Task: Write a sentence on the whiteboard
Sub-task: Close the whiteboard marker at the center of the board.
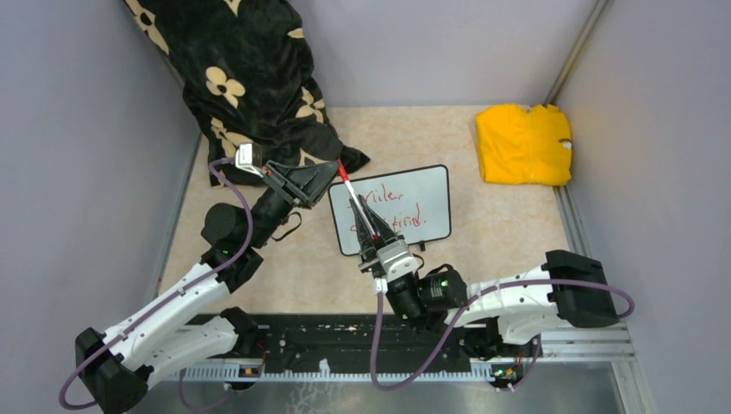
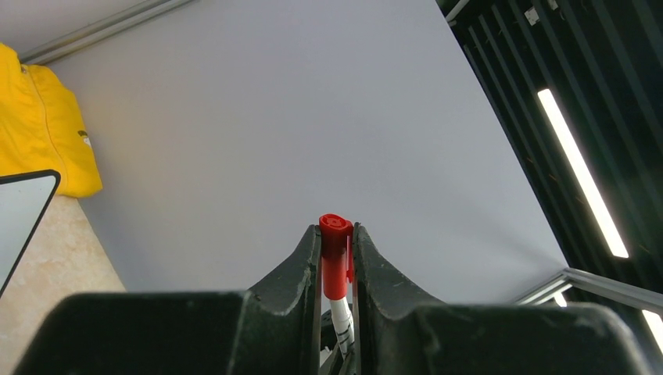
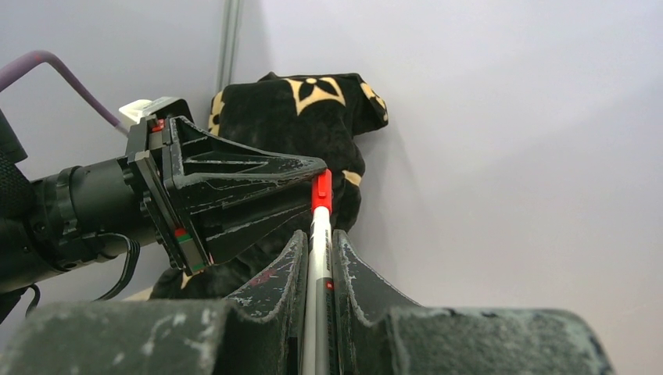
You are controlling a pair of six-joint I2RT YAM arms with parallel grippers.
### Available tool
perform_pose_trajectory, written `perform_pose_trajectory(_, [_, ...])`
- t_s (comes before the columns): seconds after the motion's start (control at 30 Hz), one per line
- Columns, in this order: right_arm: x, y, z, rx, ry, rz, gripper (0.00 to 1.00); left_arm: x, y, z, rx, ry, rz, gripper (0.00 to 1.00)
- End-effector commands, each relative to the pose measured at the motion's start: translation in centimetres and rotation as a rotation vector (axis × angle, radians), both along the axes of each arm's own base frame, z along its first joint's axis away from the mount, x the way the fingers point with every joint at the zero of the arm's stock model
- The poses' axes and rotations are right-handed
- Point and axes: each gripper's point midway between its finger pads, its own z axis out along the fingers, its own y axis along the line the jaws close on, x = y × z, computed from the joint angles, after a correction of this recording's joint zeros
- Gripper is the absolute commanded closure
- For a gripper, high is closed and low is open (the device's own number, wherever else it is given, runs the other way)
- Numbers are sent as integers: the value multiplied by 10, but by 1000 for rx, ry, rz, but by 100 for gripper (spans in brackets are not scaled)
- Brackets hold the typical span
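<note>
Pinched almost shut on the red cap with the left fingers, only the cap's width left between them. Clamped just as narrowly round the white barrel of the marker with the right fingers, pointing toward 11 o'clock in the top view. Looks like capping or uncapping; cannot tell which. Held directly over the 9 o'clock half of the whiteboard, which lies flat at the middle of the tabletop with the sentence in red across it. Risky if pulled off-axis: could twist the barrel in the right-hand grip, or pop the cap free with a jerk. Might then drop a bare nib onto the board and streak the thin strokes. Could also nudge the board on a low sweep. Little room at 10 o'clock beside the black flowered blanket; might snag there.
</note>
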Motion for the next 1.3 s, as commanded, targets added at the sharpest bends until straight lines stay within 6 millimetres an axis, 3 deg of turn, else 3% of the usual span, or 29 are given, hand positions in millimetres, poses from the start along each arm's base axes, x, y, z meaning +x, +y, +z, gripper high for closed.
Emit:
perform_pose_trajectory(0.0, [10, -36, 33, 243, 19, -29, 100, -20, -8, 13, -18, -59, -69, 100])
perform_pose_trajectory(0.4, [17, -51, 37, 296, 44, -41, 100, -24, -8, 5, -29, -44, -64, 100])
perform_pose_trajectory(0.9, [16, -47, 36, 308, 39, -15, 100, -31, -30, 1, -12, -56, -150, 100])
perform_pose_trajectory(1.27, [15, -55, 41, 319, 32, -15, 100, -34, -27, -3, -17, -51, -143, 100])
